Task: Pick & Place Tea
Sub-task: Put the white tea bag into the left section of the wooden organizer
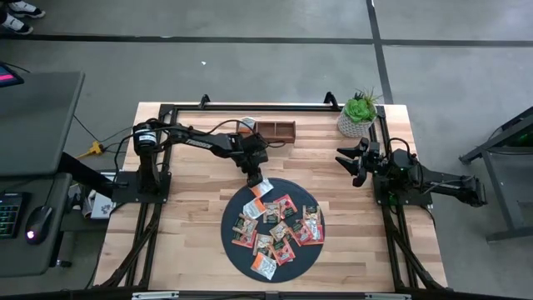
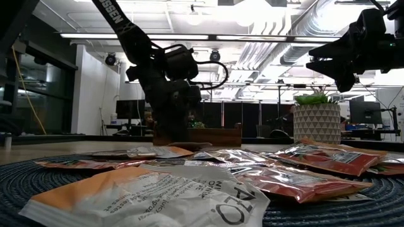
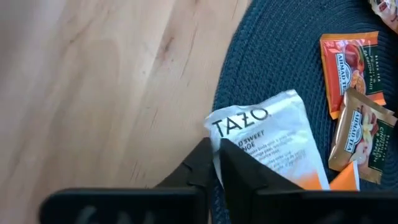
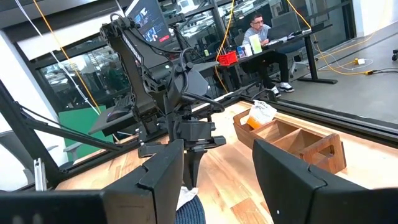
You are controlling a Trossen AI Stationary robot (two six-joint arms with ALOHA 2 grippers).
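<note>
From above, the left gripper [image 1: 256, 177] reaches down to the far rim of the dark round mat [image 1: 230, 242] on the wooden tabletop [image 1: 191, 242], its fingers clenched on the edge of a white and orange sachet [image 1: 261, 187]. The rest of the tea sachets [image 1: 279, 229] lie scattered flat over the mat. A wooden box [image 1: 276, 130] stands near the far edge, with a potted plant [image 1: 358, 113] to its right. The right gripper [image 1: 356, 161] waits near the right side, fingers spread and holding nothing.

At table height, sachets [image 2: 315, 157] cover the mat [image 2: 25, 171] in the foreground; the left gripper [image 2: 169, 135] hangs down behind them and the right gripper [image 2: 338, 63] is raised at the upper right.

The left wrist view shows the two dark fingers [image 3: 199, 165] pinching a corner of the white sachet [image 3: 273, 140] printed TAZO, which lies at the mat's [image 3: 273, 62] rim, with orange and brown sachets [image 3: 354, 99] just beside it.

The right wrist view shows its own fingers [image 4: 165, 168] apart, the left arm [image 4: 168, 93] over the tabletop, and the wooden box [image 4: 292, 140] with one sachet [image 4: 261, 114] in a compartment. A person [image 4: 261, 37] sits at a desk beyond.
</note>
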